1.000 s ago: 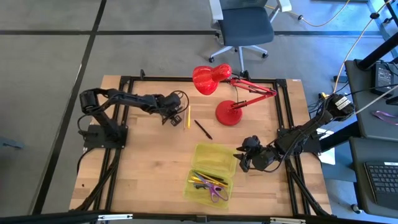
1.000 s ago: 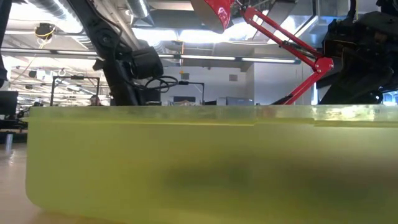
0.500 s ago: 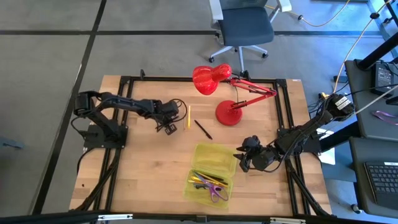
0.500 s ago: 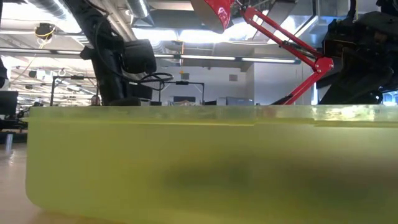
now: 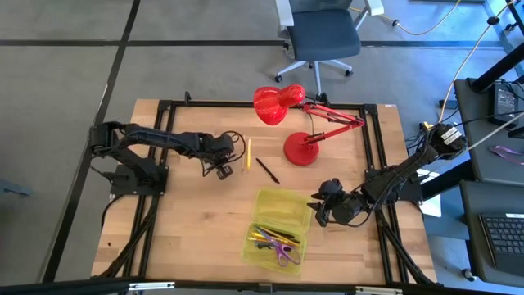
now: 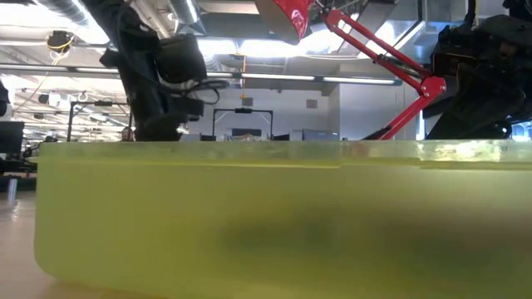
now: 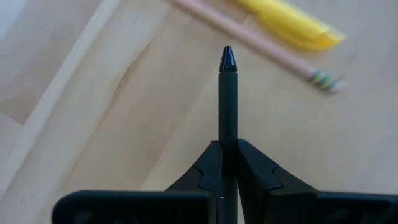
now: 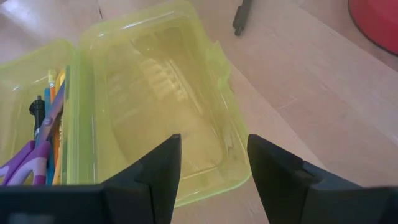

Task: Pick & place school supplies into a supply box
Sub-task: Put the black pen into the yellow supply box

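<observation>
Toward the table's [image 5: 180,238] left middle, well apart from the box [image 5: 304,215]: left gripper [image 5: 220,169] clamped tight on a black pen [image 7: 227,106], tip jutting forward past the fingers, just over bare wood. Close ahead on the wood, a pencil [image 7: 249,40] and a yellow pen [image 7: 292,22], neither touched. Between those and the box, a loose pen [image 5: 267,170], also black.

Beside the box's right edge, right gripper [image 5: 322,211], jaws part open, holding nothing, facing the empty lid half.

Step in hand, by judgement: carry and drop. Lift enough to clear the loose pen. Swing over the filled half of the box, the one nearer the table's front edge, where the scissors [image 5: 285,252] and other pens lie, not the lid. Line the pen up with the box's long side so that it drops flat instead of bridging the rim. Lower close before letting go, to avoid a bounce. Keep clear of the right gripper and the lamp [image 5: 299,150].

No brand, label or legible writing anywhere.
</observation>
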Motion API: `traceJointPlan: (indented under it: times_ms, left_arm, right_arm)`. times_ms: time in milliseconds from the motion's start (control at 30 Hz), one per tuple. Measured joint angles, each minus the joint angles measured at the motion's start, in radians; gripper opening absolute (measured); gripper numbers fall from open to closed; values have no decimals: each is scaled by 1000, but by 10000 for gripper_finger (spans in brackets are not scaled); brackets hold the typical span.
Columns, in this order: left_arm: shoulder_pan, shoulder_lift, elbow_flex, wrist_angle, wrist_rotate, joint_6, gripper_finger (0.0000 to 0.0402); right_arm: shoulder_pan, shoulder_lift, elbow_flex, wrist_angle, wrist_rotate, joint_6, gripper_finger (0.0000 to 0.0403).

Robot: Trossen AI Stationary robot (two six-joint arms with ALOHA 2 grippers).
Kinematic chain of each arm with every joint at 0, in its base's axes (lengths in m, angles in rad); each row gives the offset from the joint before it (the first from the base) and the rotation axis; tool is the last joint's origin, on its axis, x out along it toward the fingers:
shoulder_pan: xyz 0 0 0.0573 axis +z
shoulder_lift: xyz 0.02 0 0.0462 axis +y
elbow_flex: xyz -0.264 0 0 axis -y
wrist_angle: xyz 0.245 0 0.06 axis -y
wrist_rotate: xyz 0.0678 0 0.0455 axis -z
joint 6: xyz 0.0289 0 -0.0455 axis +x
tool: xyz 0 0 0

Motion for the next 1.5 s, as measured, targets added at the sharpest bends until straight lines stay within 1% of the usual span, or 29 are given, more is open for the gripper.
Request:
traceJointPlan:
  times_ms: [100,233,300,400,500,633,833,933,1033,1167,1367,1500]
  left_arm:
    - [-28,-48,0,19,54,-32,18]
    - [-113,-98,6,112,139,-49,18]
    - [-172,-103,38,128,154,-73,18]
    - [-268,-80,132,135,145,-85,18]
    - [-372,-22,253,134,102,-84,18]
    - [-483,91,404,116,44,-85,18]
    - [-607,315,628,122,46,-105,18]
    - [-651,426,750,119,48,-159,18]
    - [-682,515,843,113,33,-214,18]
    - [-707,603,905,106,16,-272,18]
    - [-709,677,910,89,2,-357,18]
    - [-709,703,911,82,-8,-358,18]
  right_arm:
    - [0,0,0,0,1,0,188]
    - [0,0,0,-1,1,-2,188]
    - [0,0,0,-5,1,-2,188]
    - [0,0,0,-18,2,-3,188]
    - [0,0,0,-24,2,-3,188]
    - [0,0,1,-29,1,-3,188]
    - [0,0,1,-45,0,-3,188]
    - [0,0,1,-45,0,-3,188]
    - [0,0,1,-45,-1,-1,188]
    - [0,0,-4,-42,-40,-2,188]
    - [1,0,-24,-32,-80,-2,188]
    - [1,0,-38,-34,-80,1,188]
